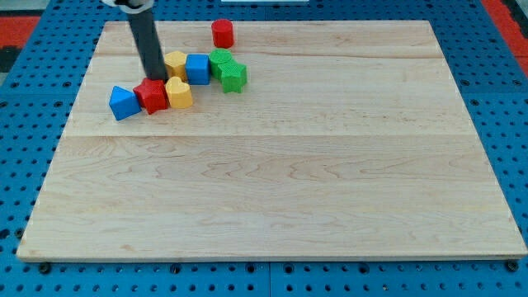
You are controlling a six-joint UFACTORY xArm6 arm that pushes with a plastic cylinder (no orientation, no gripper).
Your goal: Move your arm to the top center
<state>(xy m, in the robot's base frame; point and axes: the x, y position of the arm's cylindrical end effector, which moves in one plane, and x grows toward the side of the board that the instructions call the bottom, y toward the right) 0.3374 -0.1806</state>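
Note:
My dark rod comes down from the view's top left, and my tip (154,77) rests on the board just above the red star-like block (152,95), left of the yellow block (176,63). A blue triangular block (123,102) lies left of the red one and a yellow heart block (179,93) lies right of it. A blue cube (197,68) sits right of the upper yellow block. Two green blocks (219,60) (233,77) sit right of the cube. A red cylinder (222,33) stands apart near the board's top edge.
The wooden board (280,181) lies on a blue perforated table (16,165). All the blocks cluster in the board's upper left part.

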